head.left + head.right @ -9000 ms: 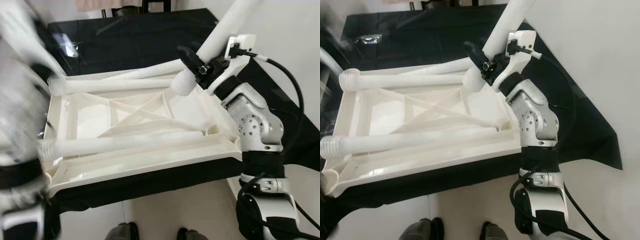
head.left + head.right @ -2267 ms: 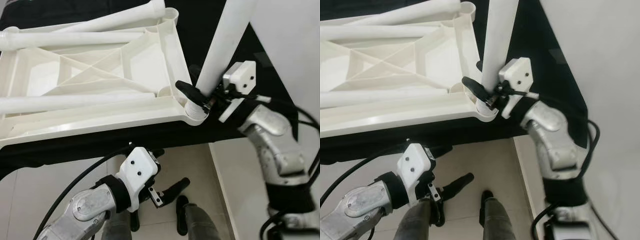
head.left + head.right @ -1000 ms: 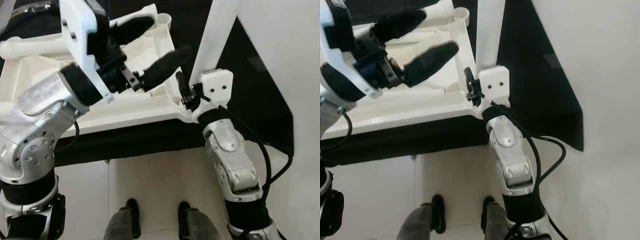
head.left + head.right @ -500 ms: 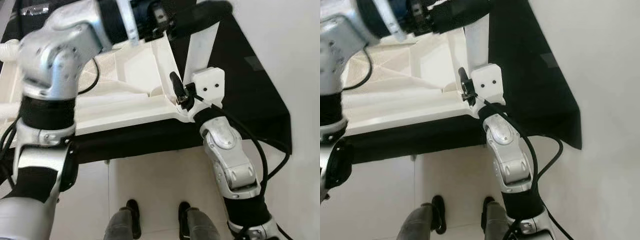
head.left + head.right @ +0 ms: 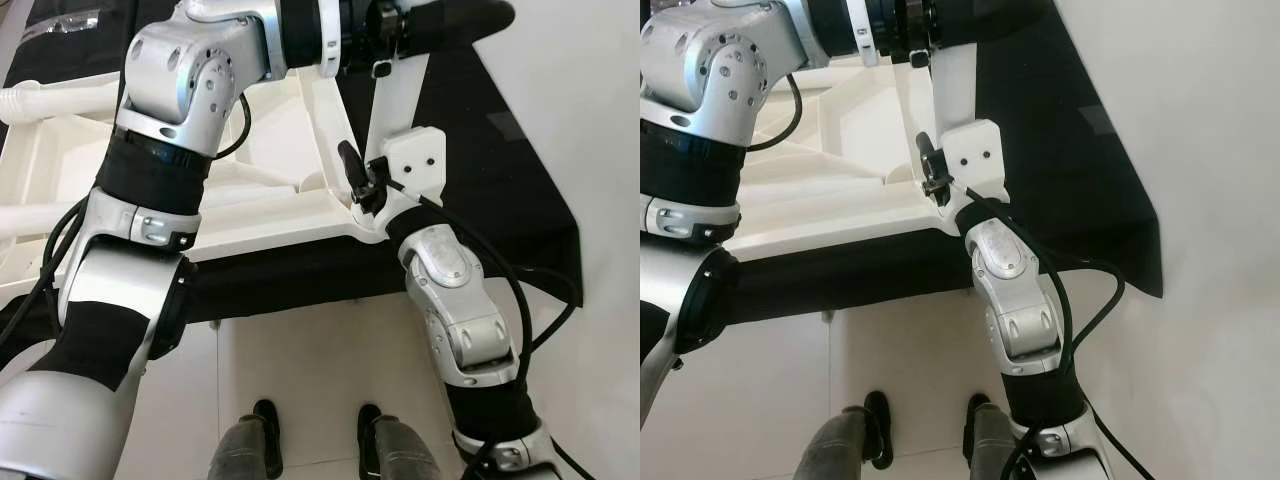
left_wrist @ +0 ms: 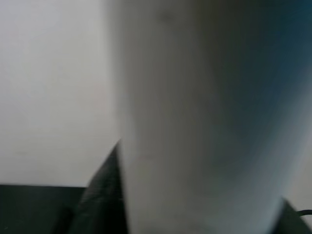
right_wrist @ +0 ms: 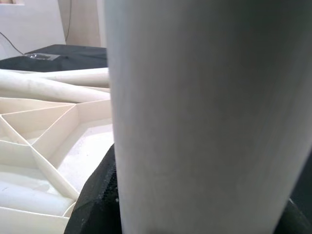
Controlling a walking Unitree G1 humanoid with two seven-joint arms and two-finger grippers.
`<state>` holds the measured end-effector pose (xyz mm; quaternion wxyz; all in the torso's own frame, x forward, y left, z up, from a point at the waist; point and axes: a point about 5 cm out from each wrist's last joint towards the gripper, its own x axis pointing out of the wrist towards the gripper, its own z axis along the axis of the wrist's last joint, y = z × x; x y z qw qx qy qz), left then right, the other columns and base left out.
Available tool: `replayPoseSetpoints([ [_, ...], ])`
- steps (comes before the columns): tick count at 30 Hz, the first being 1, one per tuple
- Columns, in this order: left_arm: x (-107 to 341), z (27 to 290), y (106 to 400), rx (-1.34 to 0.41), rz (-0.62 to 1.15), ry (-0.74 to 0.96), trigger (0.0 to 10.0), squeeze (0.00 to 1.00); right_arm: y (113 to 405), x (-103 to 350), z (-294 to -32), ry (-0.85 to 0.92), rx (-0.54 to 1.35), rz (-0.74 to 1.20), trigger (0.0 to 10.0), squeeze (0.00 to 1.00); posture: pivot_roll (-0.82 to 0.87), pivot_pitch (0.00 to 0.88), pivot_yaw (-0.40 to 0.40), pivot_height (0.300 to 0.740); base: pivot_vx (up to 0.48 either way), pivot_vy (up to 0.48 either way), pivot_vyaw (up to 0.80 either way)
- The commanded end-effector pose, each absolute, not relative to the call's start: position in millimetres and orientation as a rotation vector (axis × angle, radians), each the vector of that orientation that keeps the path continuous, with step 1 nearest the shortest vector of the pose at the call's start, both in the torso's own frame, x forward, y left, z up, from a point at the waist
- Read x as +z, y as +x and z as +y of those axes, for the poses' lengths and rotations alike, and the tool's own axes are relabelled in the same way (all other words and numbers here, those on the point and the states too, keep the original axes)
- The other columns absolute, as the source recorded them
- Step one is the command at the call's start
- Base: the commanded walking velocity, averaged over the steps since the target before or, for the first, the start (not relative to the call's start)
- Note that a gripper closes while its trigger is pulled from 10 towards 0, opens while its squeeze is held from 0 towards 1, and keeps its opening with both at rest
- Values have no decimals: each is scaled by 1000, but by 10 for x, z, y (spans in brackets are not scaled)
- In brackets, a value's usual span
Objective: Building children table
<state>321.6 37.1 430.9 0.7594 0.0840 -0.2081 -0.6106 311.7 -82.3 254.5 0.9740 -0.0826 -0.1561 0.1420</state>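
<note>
The white table top [image 5: 270, 222] lies upside down on a black-covered surface. One white table leg [image 5: 396, 100] stands upright in the socket at its near right corner. My right gripper [image 5: 364, 180] is shut on that leg just above the socket. Higher up the same leg, my left gripper [image 5: 440, 20] reaches across from the left, and its black fingers [image 5: 480, 14] are closed around it. The leg [image 6: 195, 122] stands close up between the fingers in the left wrist view, and the leg [image 7: 204, 122] does likewise in the right wrist view.
Other white legs [image 5: 40, 100] lie loose across the far side of the table top. The black cloth [image 5: 500, 190] hangs over the right edge beside a white wall [image 5: 590, 120]. Two feet in black shoes [image 5: 265, 440] stand on the pale floor below.
My left arm has swung across from over the table top to the upright leg, and its fingers have closed on it. The right gripper has kept its hold low on the leg.
</note>
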Motion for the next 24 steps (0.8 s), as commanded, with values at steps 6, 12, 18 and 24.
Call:
replayPoseSetpoints([
  [6, 4414, 315, 3219, -1317, -484, 213, 0, 0, 3119, 2211, -668, -186, 405, -161, 10000, 0, 44, 295, 28, 740, 0, 0, 0],
  [12, 4423, 260, 3215, -1366, -480, 201, 0, 0, 3227, 2291, -837, -192, 403, -173, 10000, 976, 42, 295, 29, 740, 0, 0, 0],
  [18, 4424, 210, 3203, -1401, -477, 208, 0, 0, 3290, 2414, -881, -140, 512, -209, 10000, 1000, 44, 297, 33, 740, 0, 0, 0],
  [24, 4432, 22, 3164, -1474, -477, 251, 0, 0, 3509, 2880, -1023, -276, 851, -319, 10000, 816, 49, 297, 49, 740, 0, 0, 0],
])
